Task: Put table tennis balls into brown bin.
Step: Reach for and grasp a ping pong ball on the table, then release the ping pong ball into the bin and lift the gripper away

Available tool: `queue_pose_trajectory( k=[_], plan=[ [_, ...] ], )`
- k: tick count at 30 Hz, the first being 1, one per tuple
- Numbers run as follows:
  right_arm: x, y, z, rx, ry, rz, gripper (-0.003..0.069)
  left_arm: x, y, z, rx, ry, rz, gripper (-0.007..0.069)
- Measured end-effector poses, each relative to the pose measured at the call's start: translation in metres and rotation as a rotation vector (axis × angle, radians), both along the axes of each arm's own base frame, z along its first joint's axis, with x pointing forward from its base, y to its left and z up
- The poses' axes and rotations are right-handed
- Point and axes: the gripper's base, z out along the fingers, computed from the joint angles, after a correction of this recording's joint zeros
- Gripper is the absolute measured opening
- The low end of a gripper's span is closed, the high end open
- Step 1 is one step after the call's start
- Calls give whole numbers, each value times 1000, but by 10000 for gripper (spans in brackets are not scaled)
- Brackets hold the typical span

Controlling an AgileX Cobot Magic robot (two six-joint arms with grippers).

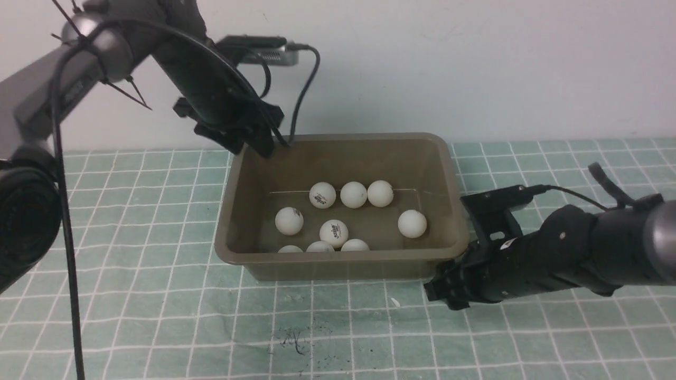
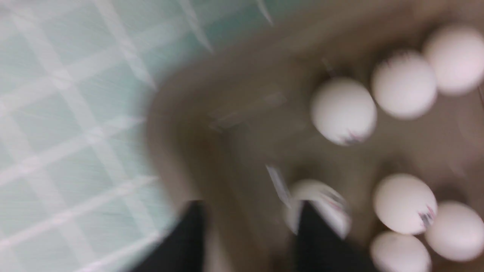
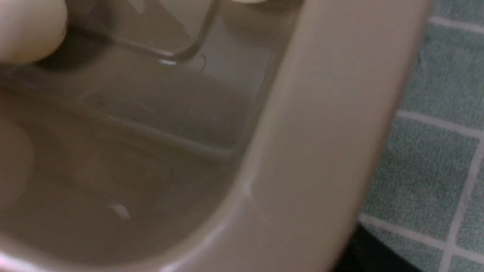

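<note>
Count nine balls (image 1: 334, 233) inside bin (image 1: 343, 158), mid tabletop (image 1: 132, 295); find none outside. Judge task approx. done, poss. one left, unseen. Note left gripper (image 1: 252, 143) over bin's far-left corner, jaws apart. Note right gripper (image 1: 446, 290) nr near-right corner; jaws also apart.

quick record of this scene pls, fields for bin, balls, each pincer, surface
bin: brown bin, upright, open top
balls: nine table tennis balls visible inside the bin, three partly hidden behind its near wall
left pincer: open, above the bin's far left corner
right pincer: low, by the bin's near right corner; open
surface: green gridded mat
</note>
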Motion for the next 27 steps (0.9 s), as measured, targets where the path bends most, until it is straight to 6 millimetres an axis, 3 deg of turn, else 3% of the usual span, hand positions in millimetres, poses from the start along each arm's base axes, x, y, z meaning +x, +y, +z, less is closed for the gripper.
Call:
queue_pose_trajectory(
  k=[1,3,4,5,6,9,10,11,14,18,21,23,25,27],
  plan=[
    [0,0,0,0,0,0,351,0,1,1,3,-4,3,183],
    [-9,-2,7,32,86,38,363,-5,21,31,14,-75,42,53],
    [-17,-5,21,58,122,70,363,-10,34,47,17,-107,69,21],
    [-16,-5,21,57,121,68,363,-11,36,49,17,-111,73,17],
    [-26,-11,48,95,122,105,363,-21,59,75,13,-164,124,0],
    [-35,-15,86,137,34,119,363,-39,83,99,6,-202,178,-5],
    [-35,-15,89,138,26,120,363,-41,85,102,6,-209,182,-5],
    [-33,-15,111,162,-44,120,363,-54,94,111,2,-215,204,-5],
    [-15,-8,149,201,-163,130,363,-84,100,117,-11,-187,213,-5],
    [21,7,172,230,-216,150,389,-130,89,106,-63,-107,151,-5],
    [35,16,185,241,-161,216,507,-165,80,98,-107,-99,101,-5],
    [33,17,197,243,-135,252,525,-177,78,96,-113,-110,90,-5],
    [28,12,216,248,-126,265,502,-192,77,91,-116,-113,83,-5],
    [10,-4,251,218,-170,262,368,-205,77,88,-112,-128,76,-5]
  ],
)
